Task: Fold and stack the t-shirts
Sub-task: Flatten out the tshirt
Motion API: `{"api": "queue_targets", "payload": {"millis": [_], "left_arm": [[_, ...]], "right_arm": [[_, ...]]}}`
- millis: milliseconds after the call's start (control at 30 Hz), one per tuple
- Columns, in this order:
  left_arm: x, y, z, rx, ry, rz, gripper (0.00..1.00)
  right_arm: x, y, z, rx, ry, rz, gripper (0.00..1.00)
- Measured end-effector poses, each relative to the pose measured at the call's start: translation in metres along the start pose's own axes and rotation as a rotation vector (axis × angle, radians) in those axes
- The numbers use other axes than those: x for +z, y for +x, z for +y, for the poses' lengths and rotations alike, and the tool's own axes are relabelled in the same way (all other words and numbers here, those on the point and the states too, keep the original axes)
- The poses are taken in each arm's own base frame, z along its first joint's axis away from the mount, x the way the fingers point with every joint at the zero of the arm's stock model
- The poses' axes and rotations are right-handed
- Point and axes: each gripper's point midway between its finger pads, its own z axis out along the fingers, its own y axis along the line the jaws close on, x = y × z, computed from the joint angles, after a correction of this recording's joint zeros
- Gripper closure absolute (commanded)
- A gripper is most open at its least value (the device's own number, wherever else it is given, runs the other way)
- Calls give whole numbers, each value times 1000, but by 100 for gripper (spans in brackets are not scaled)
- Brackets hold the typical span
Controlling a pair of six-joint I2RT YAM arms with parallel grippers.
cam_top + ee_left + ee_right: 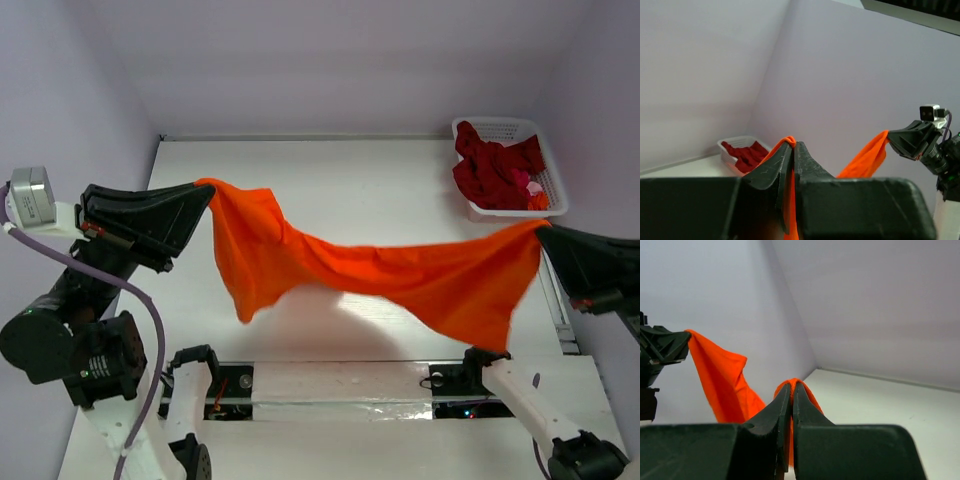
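The bright orange-red t-shirt hangs stretched in the air between my two grippers, sagging in the middle above the table. My left gripper is shut on its left end, with cloth pinched between the fingertips in the left wrist view. My right gripper is shut on its right end, as the right wrist view shows. The dark crimson t-shirts with a bit of pink lie heaped in the white lattice basket at the back right.
The white table is walled by pale lilac panels at the back and sides. The arm bases and a mounting rail sit along the near edge. The basket also shows in the left wrist view.
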Motion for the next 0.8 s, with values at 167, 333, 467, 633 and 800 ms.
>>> {"api": "queue_targets", "payload": {"millis": [167, 333, 467, 633, 800], "left_arm": [[0, -6, -14, 24, -5, 13, 100], [10, -5, 27, 30, -95, 34, 100], [25, 13, 122, -62, -259, 87, 100], [35, 54, 258, -222, -489, 172, 100], [20, 112, 364, -373, -685, 253, 100]], "right_arm": [[-25, -7, 10, -16, -13, -55, 100], [-2, 17, -14, 9, 42, 19, 100], [37, 74, -63, 60, 144, 169, 100], [84, 161, -131, 143, 296, 411, 100], [118, 206, -166, 198, 358, 523, 100]]}}
